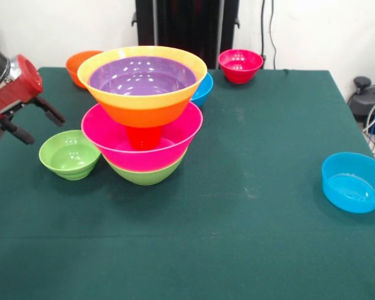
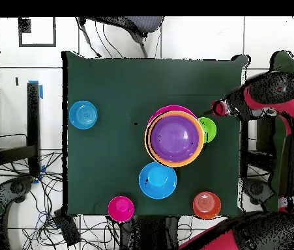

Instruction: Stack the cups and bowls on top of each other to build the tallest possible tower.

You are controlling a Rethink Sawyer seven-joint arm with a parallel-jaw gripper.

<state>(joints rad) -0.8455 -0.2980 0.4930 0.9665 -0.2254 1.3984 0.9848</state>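
A: Tower (image 1: pixel 144 112) standing left of the middle of the green surface (image 1: pixel 256 206), is it?

B: Yes. A green bowl (image 1: pixel 147 175) is sitting lowest, a pink bowl (image 1: pixel 122 142) is nesting in it, an orange cup (image 1: pixel 144 136) is standing upright inside the pink one, and a large orange bowl (image 1: pixel 140 103) is resting on the cup with a purple bowl (image 1: pixel 140 78) lying inside it.

A: And the hand (image 1: pixel 31 119)?

B: It is hanging left of the tower, above the surface's edge, its two dark fingers (image 1: pixel 50 110) spread apart and gripping nothing.

A: What is lying around the tower?

B: A small green bowl (image 1: pixel 70 154) is sitting just beside it on the hand's side, touching or nearly so. Behind the tower a small orange bowl (image 1: pixel 78 62) and a blue bowl (image 1: pixel 203 90) are peeking out, and a red bowl (image 1: pixel 240 65) is standing farther back to the right. Another blue bowl (image 1: pixel 353 182) is sitting well apart, near the surface's right edge.
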